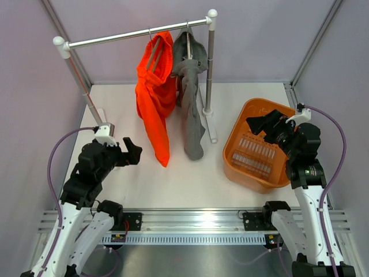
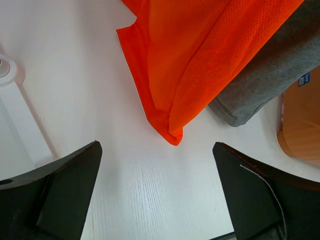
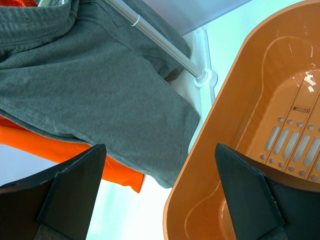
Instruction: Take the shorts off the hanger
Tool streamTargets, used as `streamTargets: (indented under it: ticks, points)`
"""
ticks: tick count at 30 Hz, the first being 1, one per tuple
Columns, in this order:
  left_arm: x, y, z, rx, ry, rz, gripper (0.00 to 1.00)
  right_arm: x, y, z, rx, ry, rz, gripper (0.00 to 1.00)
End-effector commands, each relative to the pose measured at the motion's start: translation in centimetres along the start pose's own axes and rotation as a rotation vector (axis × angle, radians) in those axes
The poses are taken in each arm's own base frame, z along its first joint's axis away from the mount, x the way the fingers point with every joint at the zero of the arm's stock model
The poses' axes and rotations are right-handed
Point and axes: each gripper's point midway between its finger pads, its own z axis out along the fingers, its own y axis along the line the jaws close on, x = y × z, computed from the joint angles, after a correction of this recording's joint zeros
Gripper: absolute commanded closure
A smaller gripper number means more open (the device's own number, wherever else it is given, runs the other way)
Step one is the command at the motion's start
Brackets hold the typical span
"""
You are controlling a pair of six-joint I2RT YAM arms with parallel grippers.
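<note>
Black-fingered, the left gripper (image 2: 156,146) at lower left of the overhead view and the right gripper (image 3: 160,146) over the orange plastic basket (image 1: 248,178) both have jaws spread wide, holding nothing. Bright orange-red mesh shorts (image 1: 154,98) and mid-grey soft fabric shorts (image 1: 192,109) hang side by side from the silver rail (image 1: 115,37) at top centre.

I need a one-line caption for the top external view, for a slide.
Orange shorts and grey shorts hang from the rail, next to an orange basket.

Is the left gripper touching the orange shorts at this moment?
Apart. The left wrist view shows bare white table between the open left gripper and the lowest corner of the orange shorts.
</note>
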Motion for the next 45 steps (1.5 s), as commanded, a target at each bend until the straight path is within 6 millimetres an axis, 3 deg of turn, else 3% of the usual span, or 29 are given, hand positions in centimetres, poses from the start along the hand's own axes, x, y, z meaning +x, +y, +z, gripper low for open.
streamTargets:
  ticks: [1,6,10,14,17,18,20,21,23,24,25,26,28,29,30,31,32,34,35,36,38,39,40,41,43,45]
  points:
    - [-1.3,-0.7,-0.1,0.034,-0.049,-0.006,0.01,-1.2,1.4,-0.5,-0.041,-0.029,-0.022,0.01]
    - [-1.3,-0.7,-0.2,0.030,-0.052,-0.006,0.01,-1.0,1.1,-0.3,-0.034,-0.018,-0.019,0.01]
    - [-2.7,-1.1,-0.8,0.041,-0.086,0.010,0.01,-1.1,1.3,-0.5,-0.036,-0.020,-0.021,0.01]
    - [-9.0,-3.1,-3.6,0.078,-0.232,0.007,0.01,-1.2,1.5,-0.6,-0.039,-0.016,-0.027,0.01]
    - [-13.1,-4.7,-4.2,0.116,-0.311,0.012,0.01,-1.1,1.6,-0.6,-0.046,-0.010,-0.023,0.01]
    - [-16.1,-5.9,-5.9,0.147,-0.383,0.010,0.01,-1.2,1.7,-0.6,-0.049,-0.010,-0.023,0.01]
    - [-18.7,-7.0,-5.9,0.170,-0.406,0.009,0.01,-1.2,1.8,-0.6,-0.052,-0.006,-0.023,0.01]
    - [-21.6,-8.1,-7.7,0.199,-0.483,0.011,0.01,-1.2,1.9,-0.6,-0.052,-0.008,-0.022,0.01]
    - [-23.9,-8.7,-7.0,0.197,-0.501,0.016,0.01,-1.4,2.0,-0.6,-0.055,-0.009,-0.021,0.00]
    - [-26.2,-9.5,-8.2,0.210,-0.556,0.029,0.01,-1.5,2.1,-0.6,-0.056,-0.010,-0.022,0.01]
    - [-27.1,-9.8,-8.0,0.210,-0.562,0.036,0.01,-1.5,2.2,-0.6,-0.058,-0.008,-0.017,0.01]
    - [-27.7,-9.8,-6.0,0.195,-0.533,0.042,0.01,-1.5,2.2,-0.5,-0.059,-0.002,-0.014,0.01]
    - [-30.2,-10.5,-6.2,0.197,-0.579,0.067,0.02,-1.7,2.5,-0.5,-0.067,-0.001,-0.011,0.00]
    - [-30.7,-10.6,-4.1,0.183,-0.552,0.078,0.02,-1.7,2.6,-0.5,-0.068,0.000,-0.011,0.00]
    - [-31.2,-10.6,-3.3,0.173,-0.545,0.098,0.03,-1.9,2.7,-0.5,-0.071,-0.004,-0.013,0.01]
    - [-33.1,-11.3,-4.2,0.182,-0.584,0.111,0.03,-1.9,2.8,-0.5,-0.071,-0.002,-0.011,0.01]
    - [-33.0,-11.1,-1.4,0.161,-0.532,0.124,0.04,-2.0,2.9,-0.4,-0.072,-0.001,-0.011,0.01]
    - [-35.1,-11.6,-1.5,0.156,-0.573,0.167,0.06,-2.1,3.1,-0.4,-0.078,0.004,-0.008,0.01]
    - [-35.6,-11.6,-0.8,0.149,-0.574,0.180,0.07,-2.1,3.1,-0.3,-0.080,0.007,-0.006,0.01]
    - [-35.6,-11.4,1.5,0.131,-0.544,0.202,0.07,-2.2,3.2,-0.3,-0.082,0.007,-0.007,0.00]
    - [-36.9,-12.0,1.7,0.137,-0.559,0.222,0.08,-2.1,3.1,-0.2,-0.077,0.016,-0.003,0.01]
    - [-36.7,-11.8,2.5,0.128,-0.529,0.236,0.09,-2.2,3.2,-0.2,-0.078,0.015,-0.004,0.01]
    - [-36.1,-11.7,4.7,0.121,-0.487,0.243,0.09,-2.1,3.1,-0.1,-0.073,0.020,-0.004,0.00]
    - [-36.5,-12.0,4.6,0.125,-0.490,0.250,0.11,-2.2,3.1,-0.1,-0.071,0.021,-0.003,0.00]
    - [-35.2,-12.1,6.6,0.125,-0.429,0.264,0.12,-2.2,3.0,-0.1,-0.067,0.021,-0.005,0.01]
    - [-34.6,-12.3,7.4,0.127,-0.409,0.279,0.13,-2.2,3.0,0.1,-0.065,0.023,-0.007,0.01]
